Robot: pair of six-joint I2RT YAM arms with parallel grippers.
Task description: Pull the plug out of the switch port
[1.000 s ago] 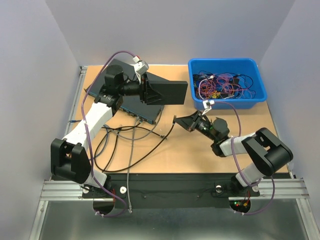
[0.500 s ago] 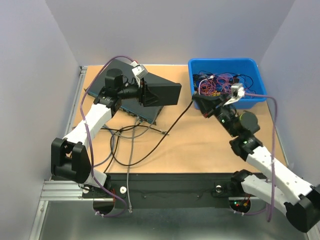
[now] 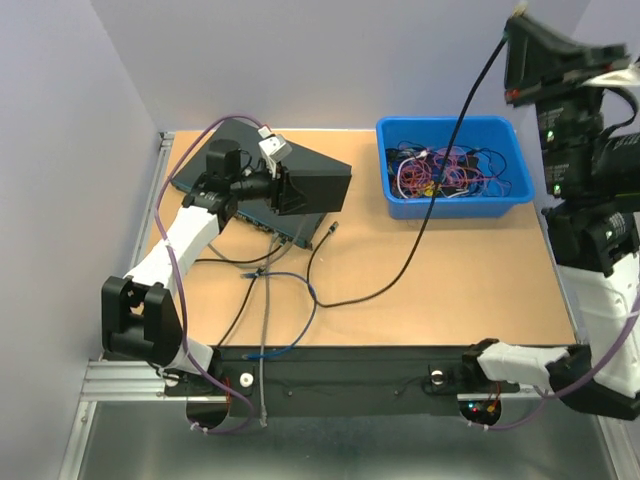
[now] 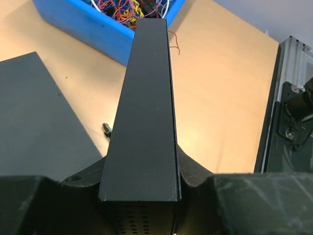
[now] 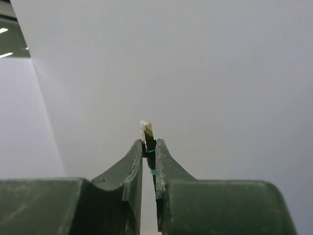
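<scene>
Raised right hand (image 3: 515, 45), black cable (image 3: 478, 85) down to table (image 3: 480, 270).

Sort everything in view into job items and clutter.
Job: switch in left pincer; black cable, its plug in right pincer.
Clutter: blue bin of wires; flat grey unit; grey cable; blue cable.

The bench (image 3: 470, 270) has a plain brown top. Pale grey-lilac walls close it in, i.e. a back wall, a left wall and a right wall, all plain. An aluminium rail (image 3: 120, 378) runs along the near edge, w/ a black plate (image 3: 340, 385) beside it. A thinner rail (image 3: 157, 190) follows the left edge. Below is a grey metal sheet (image 3: 330, 450). Light is soft and even.
</scene>
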